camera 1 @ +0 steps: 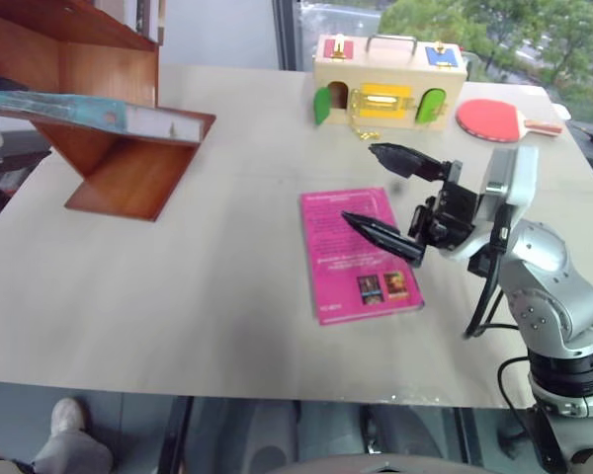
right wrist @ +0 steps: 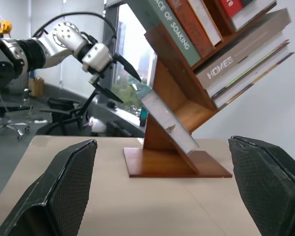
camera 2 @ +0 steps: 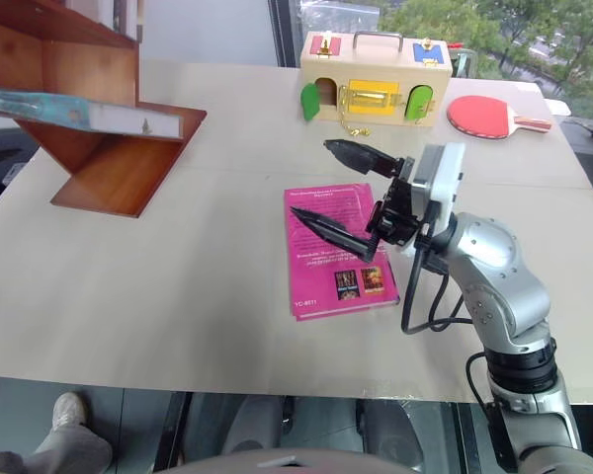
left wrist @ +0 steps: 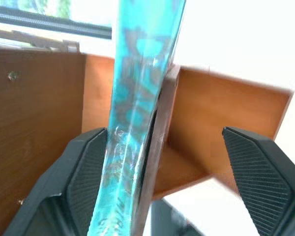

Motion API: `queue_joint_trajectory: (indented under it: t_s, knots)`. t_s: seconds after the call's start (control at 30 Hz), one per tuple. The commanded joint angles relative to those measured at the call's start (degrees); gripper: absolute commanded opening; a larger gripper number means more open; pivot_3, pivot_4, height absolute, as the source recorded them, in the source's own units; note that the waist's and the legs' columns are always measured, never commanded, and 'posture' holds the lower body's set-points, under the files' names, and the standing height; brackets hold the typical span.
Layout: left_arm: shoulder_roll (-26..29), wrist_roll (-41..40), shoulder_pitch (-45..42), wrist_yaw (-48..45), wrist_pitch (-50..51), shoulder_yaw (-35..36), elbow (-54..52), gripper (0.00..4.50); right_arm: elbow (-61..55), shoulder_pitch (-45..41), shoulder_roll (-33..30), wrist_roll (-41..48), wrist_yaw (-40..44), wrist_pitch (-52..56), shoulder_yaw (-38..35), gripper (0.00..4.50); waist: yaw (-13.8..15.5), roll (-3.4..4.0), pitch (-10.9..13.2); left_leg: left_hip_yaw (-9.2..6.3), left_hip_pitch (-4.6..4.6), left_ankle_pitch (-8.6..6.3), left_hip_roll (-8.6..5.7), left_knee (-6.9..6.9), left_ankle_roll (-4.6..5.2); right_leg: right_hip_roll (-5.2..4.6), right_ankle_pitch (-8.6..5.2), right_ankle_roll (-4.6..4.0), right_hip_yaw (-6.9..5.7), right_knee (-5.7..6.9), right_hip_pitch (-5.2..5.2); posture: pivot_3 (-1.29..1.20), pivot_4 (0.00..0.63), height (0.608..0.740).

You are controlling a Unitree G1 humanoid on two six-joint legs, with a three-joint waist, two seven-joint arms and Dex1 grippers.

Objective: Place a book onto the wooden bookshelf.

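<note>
The teal book (camera 1: 59,107) lies flat on a tilted board of the wooden bookshelf (camera 1: 128,173) at the table's far left, white page edges facing out. In the left wrist view the book (left wrist: 132,98) runs between the fingers of my left gripper (left wrist: 162,132), close against one finger (left wrist: 88,167); the jaws stand wide apart, open. The right wrist view shows that left gripper (right wrist: 130,91) open at the book's raised end (right wrist: 169,123). My right gripper (camera 1: 359,183) hovers open above the table's middle, holding nothing.
A magenta-pink book (camera 1: 356,252) lies flat under my right gripper. A pale wooden box with coloured doors (camera 1: 387,84) and a red paddle (camera 1: 494,118) sit at the back right. Other books (right wrist: 226,64) fill the shelf's upper compartments.
</note>
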Motion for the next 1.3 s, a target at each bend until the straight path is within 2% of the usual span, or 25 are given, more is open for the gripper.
queue_joint_trajectory:
  t_s: [0.03,0.13,0.23,0.27,0.3,0.37,0.47,0.57,0.63,0.7,0.83,0.93,1.17,1.27,1.3]
  knots:
    - [-1.4,-12.9,13.7,1.9,18.4,14.3,-23.8,3.90,1.4,-1.6,-1.1,1.3,2.8,-0.5,-1.3,4.50,0.0,-0.01,0.0,0.04,0.08,0.00,0.03,0.02,0.00,-0.01,-0.01,-0.01,0.02,0.13,0.01,0.00,0.150,0.740]
    - [-7.0,-22.1,26.6,9.4,38.0,23.2,-48.1,3.90,3.5,-2.7,-1.5,1.1,4.6,-0.6,-1.1,4.50,0.2,-0.01,0.0,0.08,0.27,0.01,0.07,0.10,-0.02,-0.02,-0.04,-0.07,0.00,0.31,0.13,0.00,0.150,0.740]
    - [-13.8,-31.2,32.2,20.6,50.1,22.6,-65.6,3.15,4.5,-4.0,-2.0,1.1,5.4,-0.6,-1.6,4.50,0.1,-0.01,0.0,0.19,0.40,0.01,0.11,0.19,-0.02,0.00,-0.05,-0.07,0.06,0.38,0.29,0.00,0.150,0.740]
    - [-16.6,-32.3,33.0,24.9,52.7,21.0,-69.2,2.76,4.6,-4.4,-2.2,1.2,5.5,-0.4,-1.8,4.50,0.1,0.04,0.0,0.21,0.46,0.00,0.11,0.22,-0.02,0.01,-0.04,-0.07,0.11,0.38,0.32,0.00,0.150,0.740]
    - [-20.0,-30.9,33.2,29.1,53.6,18.4,-71.5,2.16,4.6,-4.6,-2.4,1.1,5.6,-0.4,-2.0,4.50,0.2,0.08,-0.1,0.24,0.51,0.00,0.09,0.25,-0.01,0.00,-0.04,-0.06,0.18,0.41,0.36,0.00,0.150,0.740]
    - [-27.2,-24.2,31.3,37.2,53.4,11.6,-73.2,1.28,4.2,-4.6,-2.8,1.1,5.4,-0.1,-2.3,4.50,0.3,0.12,-0.1,0.24,0.55,0.00,0.08,0.30,-0.01,0.05,-0.03,-0.06,0.23,0.46,0.39,0.00,0.150,0.740]
    - [-34.3,-15.4,27.5,44.8,52.9,4.3,-73.0,1.28,3.2,-4.2,-3.3,1.1,4.8,0.2,-2.5,4.50,0.5,-0.01,-0.1,0.14,0.48,0.00,0.15,0.44,-0.01,0.29,-0.02,-0.07,0.27,0.48,0.38,0.00,0.150,0.740]
    - [-42.0,-5.4,20.0,58.0,52.3,0.7,-64.4,1.28,1.7,-3.2,-4.0,0.8,3.7,0.6,-3.0,4.50,0.7,0.10,-0.1,0.21,0.45,-0.01,0.09,0.44,0.00,0.24,-0.01,-0.06,0.37,0.45,0.34,0.00,0.150,0.740]
    - [-44.4,1.5,17.0,66.1,51.2,1.0,-58.6,1.28,1.1,-2.7,-4.4,0.8,3.2,0.8,-3.3,4.50,0.7,0.09,-0.1,0.20,0.44,-0.01,0.14,0.44,-0.01,0.31,-0.01,-0.06,0.42,0.40,0.33,0.00,0.150,0.740]
    - [-46.6,4.3,16.1,72.8,51.2,4.6,-54.8,1.28,0.4,-2.0,-4.7,0.6,2.5,0.8,-3.8,4.50,0.3,0.07,-0.1,0.25,0.45,-0.01,0.14,0.42,0.00,0.33,-0.01,-0.06,0.47,0.41,0.30,0.00,0.150,0.740]
    - [-47.2,6.7,17.1,75.8,50.5,6.8,-53.7,1.28,-0.4,-1.1,-5.2,0.6,1.8,0.9,-4.4,4.50,-0.2,0.08,-0.1,0.39,0.43,-0.01,0.16,0.33,-0.01,0.32,-0.01,-0.06,0.66,0.39,0.16,0.00,0.150,0.740]
    - [-48.0,5.3,17.3,75.1,50.3,7.2,-54.3,1.28,-0.7,-0.8,-5.3,0.6,1.5,1.1,-4.4,4.50,-0.5,0.08,-0.1,0.41,0.53,0.00,0.23,0.22,-0.03,0.38,-0.01,-0.07,0.69,0.41,0.16,0.00,0.150,0.740]
    - [-54.2,-5.5,24.3,63.8,52.4,2.2,-61.3,1.28,0.0,1.2,-6.7,-1.0,1.0,1.9,-3.7,4.50,-0.1,0.07,-0.1,0.48,0.49,-0.01,0.16,0.20,-0.02,0.27,-0.01,-0.07,0.66,0.34,0.20,0.00,0.150,0.740]
    - [-56.3,-12.8,28.3,59.4,57.1,2.9,-63.1,2.09,0.8,2.9,-8.5,-4.2,-0.1,2.7,-3.2,4.50,0.3,0.07,-0.1,0.47,0.47,-0.01,0.15,0.20,-0.02,0.25,-0.01,-0.07,0.64,0.32,0.19,0.00,0.150,0.740]
    - [-56.2,-15.3,29.7,57.5,58.9,3.2,-63.8,2.58,1.2,3.8,-9.2,-5.8,-0.3,2.8,-2.8,4.50,0.3,0.07,-0.1,0.46,0.47,-0.01,0.15,0.20,-0.02,0.25,-0.01,-0.07,0.63,0.32,0.19,0.00,0.150,0.740]
